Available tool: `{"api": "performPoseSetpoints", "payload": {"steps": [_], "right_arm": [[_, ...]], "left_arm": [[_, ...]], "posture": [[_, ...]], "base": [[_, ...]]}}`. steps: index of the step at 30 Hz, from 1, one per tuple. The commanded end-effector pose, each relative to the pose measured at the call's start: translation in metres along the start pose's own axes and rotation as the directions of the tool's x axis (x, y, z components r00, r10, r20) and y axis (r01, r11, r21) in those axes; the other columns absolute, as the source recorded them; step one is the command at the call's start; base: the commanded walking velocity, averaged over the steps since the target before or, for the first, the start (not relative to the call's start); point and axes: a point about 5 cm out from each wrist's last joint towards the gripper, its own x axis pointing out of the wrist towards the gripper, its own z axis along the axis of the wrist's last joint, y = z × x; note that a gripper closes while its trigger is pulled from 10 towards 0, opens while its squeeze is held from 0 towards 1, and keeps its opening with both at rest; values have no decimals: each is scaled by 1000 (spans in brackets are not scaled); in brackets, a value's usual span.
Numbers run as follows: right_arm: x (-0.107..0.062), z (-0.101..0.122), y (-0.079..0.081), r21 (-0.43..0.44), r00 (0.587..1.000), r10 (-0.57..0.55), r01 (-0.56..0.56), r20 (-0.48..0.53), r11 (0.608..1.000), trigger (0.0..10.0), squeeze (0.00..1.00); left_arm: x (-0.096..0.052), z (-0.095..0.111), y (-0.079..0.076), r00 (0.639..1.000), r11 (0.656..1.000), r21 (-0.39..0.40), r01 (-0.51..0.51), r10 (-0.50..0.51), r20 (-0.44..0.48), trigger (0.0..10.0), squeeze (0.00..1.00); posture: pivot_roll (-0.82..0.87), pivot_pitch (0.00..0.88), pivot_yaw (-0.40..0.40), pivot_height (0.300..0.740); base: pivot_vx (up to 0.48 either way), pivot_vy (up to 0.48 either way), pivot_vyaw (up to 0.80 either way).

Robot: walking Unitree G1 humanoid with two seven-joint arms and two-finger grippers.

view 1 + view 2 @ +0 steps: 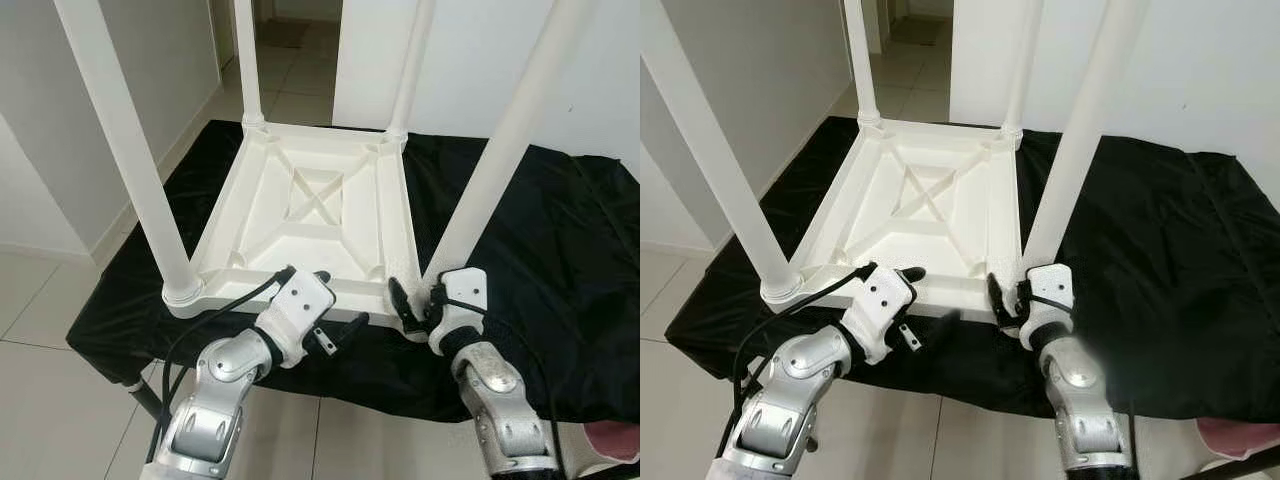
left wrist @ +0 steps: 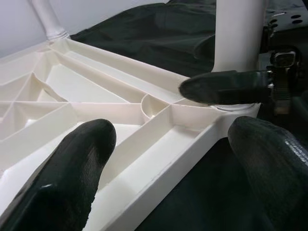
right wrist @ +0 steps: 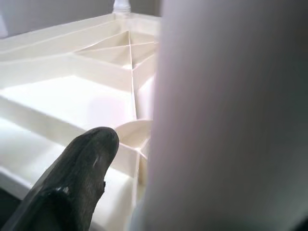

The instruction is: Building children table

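A white plastic children's table [image 1: 310,200] lies upside down on a black cloth, its ribbed underside facing up and its legs standing upright. My left gripper [image 1: 320,298] is open at the table's near rim [image 2: 159,163], one finger over the underside and the other outside the rim. My right gripper [image 1: 418,300] is open at the foot of the near right leg [image 1: 495,160]. In the right wrist view that leg [image 3: 231,115] looms very close beside one finger [image 3: 82,173], with a gap between them. The other finger is hidden.
The black cloth [image 1: 540,260] covers a low stand that ends just before my arms. White walls and a doorway [image 1: 295,40] stand behind it, with tiled floor [image 1: 40,310] to the left. A pink object [image 1: 612,440] lies at the lower right.
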Motion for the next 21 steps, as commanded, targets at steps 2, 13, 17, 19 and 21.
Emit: {"api": "performPoseSetpoints", "payload": {"steps": [2,13,17,19,21], "right_arm": [[3,-1,-4,-13,997,77,-77,9,997,10000,0],[8,-3,-20,-92,976,216,-215,10,972,0,0],[9,-4,-21,-97,972,235,-233,8,968,0,0],[9,-5,-22,-95,971,240,-238,9,967,0,0],[9,-7,-23,-95,971,239,-237,8,967,0,0]], "left_arm": [[0,-5,6,992,992,2,-125,125,-18,10000,0],[-2,-21,-15,998,995,-96,3,-9,-69,10000,0],[-1,-23,-18,997,995,-103,11,-19,-71,10000,0],[0,-22,-18,997,995,-103,13,-20,-68,10000,0],[1,-22,-18,998,995,-101,14,-21,-65,10000,0]], "posture": [[9,0,-10,740],[13,0,-8,740],[12,0,-7,740],[12,0,-7,740],[10,0,-7,740]], "base": [[0,0,0],[0,0,0],[0,0,0],[0,0,0],[0,0,0]]}}
